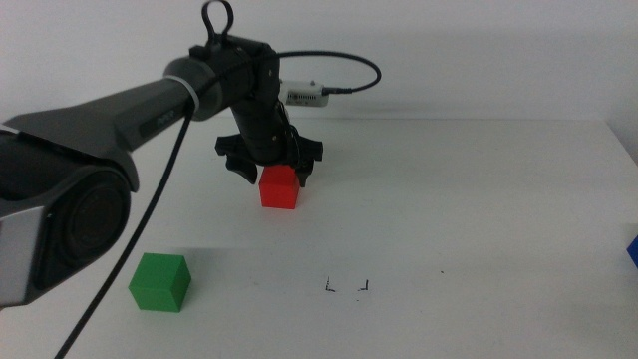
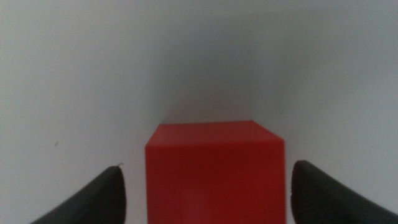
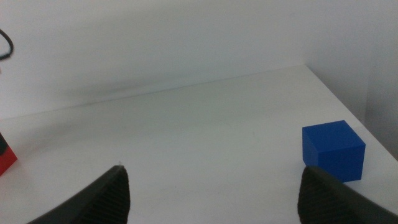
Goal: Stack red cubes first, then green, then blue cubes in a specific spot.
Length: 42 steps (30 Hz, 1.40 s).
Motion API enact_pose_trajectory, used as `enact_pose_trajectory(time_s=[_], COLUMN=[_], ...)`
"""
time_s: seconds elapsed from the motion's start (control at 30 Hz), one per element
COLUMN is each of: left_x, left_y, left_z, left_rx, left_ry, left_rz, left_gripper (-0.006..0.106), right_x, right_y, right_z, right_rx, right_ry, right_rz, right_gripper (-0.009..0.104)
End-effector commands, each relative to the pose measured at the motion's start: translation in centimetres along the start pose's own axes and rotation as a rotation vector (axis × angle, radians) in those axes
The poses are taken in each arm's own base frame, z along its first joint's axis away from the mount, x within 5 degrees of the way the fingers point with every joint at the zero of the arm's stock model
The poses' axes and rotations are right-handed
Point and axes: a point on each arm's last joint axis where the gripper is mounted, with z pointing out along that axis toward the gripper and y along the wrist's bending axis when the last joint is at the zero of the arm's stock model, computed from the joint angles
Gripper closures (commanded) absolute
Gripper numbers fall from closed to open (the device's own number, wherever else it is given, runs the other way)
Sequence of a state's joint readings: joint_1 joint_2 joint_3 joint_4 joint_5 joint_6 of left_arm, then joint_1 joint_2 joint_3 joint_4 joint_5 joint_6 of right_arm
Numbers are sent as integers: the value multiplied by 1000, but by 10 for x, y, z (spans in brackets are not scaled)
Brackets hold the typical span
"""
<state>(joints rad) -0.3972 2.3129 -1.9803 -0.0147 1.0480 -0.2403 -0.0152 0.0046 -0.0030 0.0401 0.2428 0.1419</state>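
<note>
The red cube [image 1: 279, 186] rests on the white table toward the back. My left gripper [image 1: 274, 170] hangs right over it, open, one jaw on each side with a gap to the cube. Seen from the left wrist, the red cube [image 2: 214, 171] fills the space between the two dark jaws. A green cube [image 1: 159, 281] sits at the front left. Only a corner of the blue cube [image 1: 633, 249] shows at the right edge; in the right wrist view the blue cube [image 3: 333, 150] lies ahead of my open right gripper [image 3: 211, 193]. Black corner marks [image 1: 347, 287] outline the spot at the front middle.
A black cable [image 1: 344, 75] loops from the left arm above the table's back. A tiny black dot [image 1: 445, 272] lies right of the marks. The table's far edge [image 1: 478, 120] meets a white wall.
</note>
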Motion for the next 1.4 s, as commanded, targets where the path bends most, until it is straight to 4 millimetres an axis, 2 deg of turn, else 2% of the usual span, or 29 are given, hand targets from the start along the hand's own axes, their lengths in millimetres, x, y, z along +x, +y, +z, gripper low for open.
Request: enact_pose_trajectory(time_s=[0.0, 0.07, 0.17, 0.2, 0.27, 0.33, 0.47, 0.57, 0.67, 0.9, 1.37], left_x=[-2, -3, -3, -3, 0, 12, 57, 89, 104, 119, 123], left_y=[-2, -3, -6, -7, -16, -29, -71, -102, -117, -116, -116], left_z=[4, 8, 5, 1, -16, -35, -71, -76, -72, -45, -17], left_rx=[16, 26, 52, 57, 63, 34, -55, -31, -3, 29, 1], left_ry=[-18, -26, -31, -30, -25, -33, -131, -74, -9, -23, 3], left_rz=[-4, -1, -29, -29, -9, -23, -111, -171, -158, -193, -213], left_gripper=[20, 38, 74, 86, 103, 102, 102, 102, 102, 102, 102], right_x=[0, 0, 0, 0, 0, 0, 0, 0, 0, 0, 0], right_y=[0, 0, 0, 0, 0, 0, 0, 0, 0, 0, 0], right_z=[0, 0, 0, 0, 0, 0, 0, 0, 0, 0, 0], right_rx=[5, 5, 5, 5, 5, 5, 5, 5, 5, 5, 5], right_ry=[-13, -13, -13, -13, -13, -13, -13, -13, -13, -13, -13], right_rz=[-14, -14, -14, -14, -14, -14, -14, -14, -14, -14, -14], right_gripper=[2, 2, 2, 2, 2, 2, 2, 2, 2, 2, 2])
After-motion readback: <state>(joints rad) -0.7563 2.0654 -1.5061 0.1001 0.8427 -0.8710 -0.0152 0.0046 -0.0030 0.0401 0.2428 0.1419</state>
